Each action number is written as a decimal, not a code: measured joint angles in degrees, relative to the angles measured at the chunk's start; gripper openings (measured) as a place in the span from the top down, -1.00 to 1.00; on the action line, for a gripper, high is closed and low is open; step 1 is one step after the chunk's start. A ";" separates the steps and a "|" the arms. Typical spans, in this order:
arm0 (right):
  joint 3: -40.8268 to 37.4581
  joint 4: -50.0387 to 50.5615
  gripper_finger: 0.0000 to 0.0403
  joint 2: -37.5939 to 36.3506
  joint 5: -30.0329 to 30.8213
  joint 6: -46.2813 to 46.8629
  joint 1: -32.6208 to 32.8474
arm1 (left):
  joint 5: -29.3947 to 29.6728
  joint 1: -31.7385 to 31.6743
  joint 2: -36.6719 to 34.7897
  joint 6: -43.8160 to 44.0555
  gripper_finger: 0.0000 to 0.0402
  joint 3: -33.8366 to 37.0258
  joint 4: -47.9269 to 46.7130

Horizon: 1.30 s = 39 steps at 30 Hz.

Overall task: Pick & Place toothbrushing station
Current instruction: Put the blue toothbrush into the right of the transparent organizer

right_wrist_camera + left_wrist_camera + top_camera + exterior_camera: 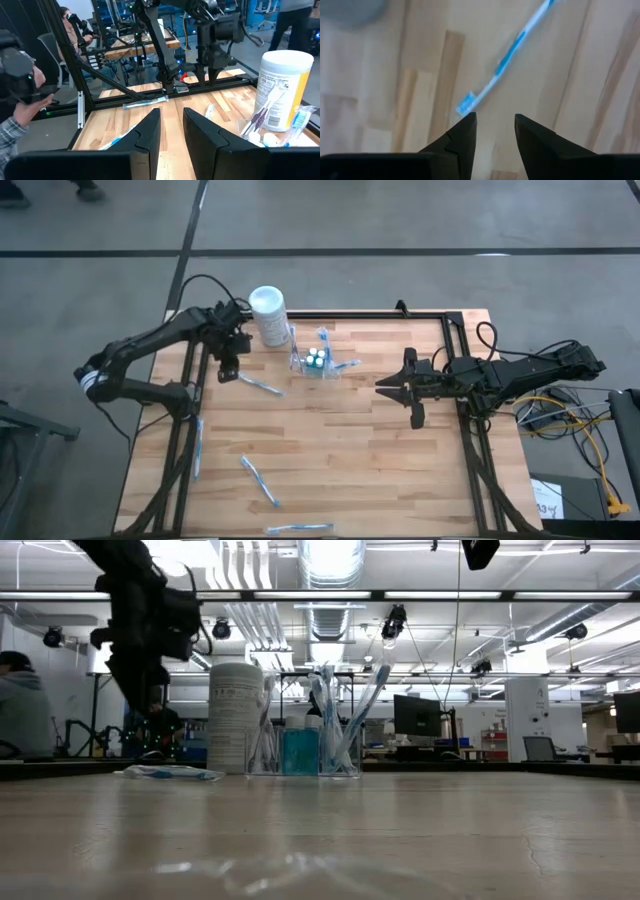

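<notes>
High view: toothbrushing station upright at table's far middle, toothbrushes standing inside, just beside white cylinder; ungrasped. Left gripper hovers over loose toothbrush left of station, fingers parted, empty; probably lining up a pick. Right gripper waits well right of station, narrow gap, empty. Cylinder label print unreadable; no brand legible anywhere.

Left gripper pointing down, jaws apart, empty; right gripper nearly horizontal, jaws slightly apart, empty
</notes>
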State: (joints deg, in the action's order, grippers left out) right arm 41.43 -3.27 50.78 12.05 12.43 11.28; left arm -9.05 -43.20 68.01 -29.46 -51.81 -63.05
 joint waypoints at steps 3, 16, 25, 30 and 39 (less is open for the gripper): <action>0.00 0.00 0.60 0.00 0.01 -0.02 -0.02 | -0.08 -1.56 0.00 -1.22 0.31 3.40 1.07; 0.00 0.00 0.64 0.02 0.01 -0.01 0.00 | -0.24 -2.56 0.71 -11.89 -0.10 7.24 6.87; 0.00 0.00 0.59 0.07 0.00 -0.02 -0.02 | 2.50 -2.54 3.13 -17.15 -0.12 10.95 10.43; 0.00 0.00 0.62 0.07 0.00 -0.01 -0.02 | 3.00 -2.54 5.60 -16.38 -0.12 11.74 12.70; 0.00 0.00 0.65 0.07 0.01 -0.02 0.01 | 2.96 -2.54 9.77 -15.60 -0.12 11.76 17.86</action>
State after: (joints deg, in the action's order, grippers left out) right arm 41.43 -3.27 50.85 12.05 12.40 11.29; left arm -6.09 -45.74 77.78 -45.06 -40.05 -45.19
